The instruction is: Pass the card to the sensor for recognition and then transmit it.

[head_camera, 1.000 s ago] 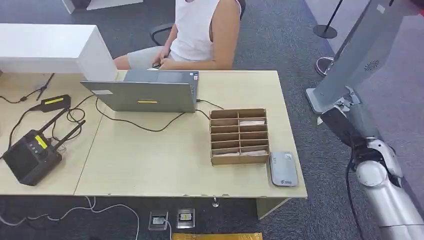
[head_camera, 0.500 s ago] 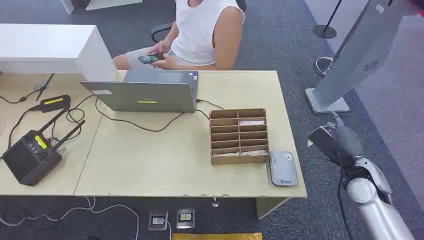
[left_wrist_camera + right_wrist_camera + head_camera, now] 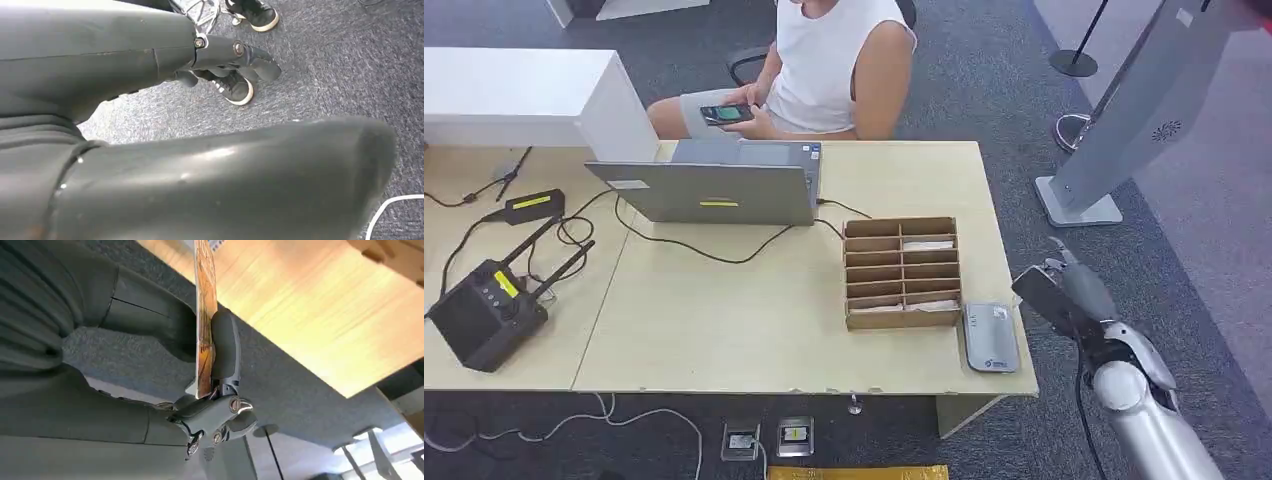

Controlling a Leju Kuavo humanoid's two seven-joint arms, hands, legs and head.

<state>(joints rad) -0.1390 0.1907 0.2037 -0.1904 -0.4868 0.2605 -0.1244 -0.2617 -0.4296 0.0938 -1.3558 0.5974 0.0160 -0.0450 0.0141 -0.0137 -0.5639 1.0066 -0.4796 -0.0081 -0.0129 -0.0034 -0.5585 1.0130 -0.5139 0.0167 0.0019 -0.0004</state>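
The card (image 3: 205, 315) is thin with an orange printed face, seen edge-on in the right wrist view. My right hand (image 3: 1064, 292) pinches it between the thumb and a finger (image 3: 225, 352). That hand hangs over the carpet just off the table's right edge, to the right of the grey card sensor (image 3: 991, 338). The sensor lies flat at the table's front right corner. My left hand (image 3: 232, 52) hangs over the carpet with nothing in it, fingers loosely extended.
A cardboard slot box (image 3: 902, 272) with cards stands left of the sensor. A laptop (image 3: 714, 185), cables and a black radio unit (image 3: 484, 310) sit further left. A person holding a phone (image 3: 724, 113) sits behind the table (image 3: 754, 320). A grey kiosk stand (image 3: 1079, 200) is at right.
My right arm has come down and moved left, from beside the kiosk to the table's right edge near the sensor. The person has lifted a phone.
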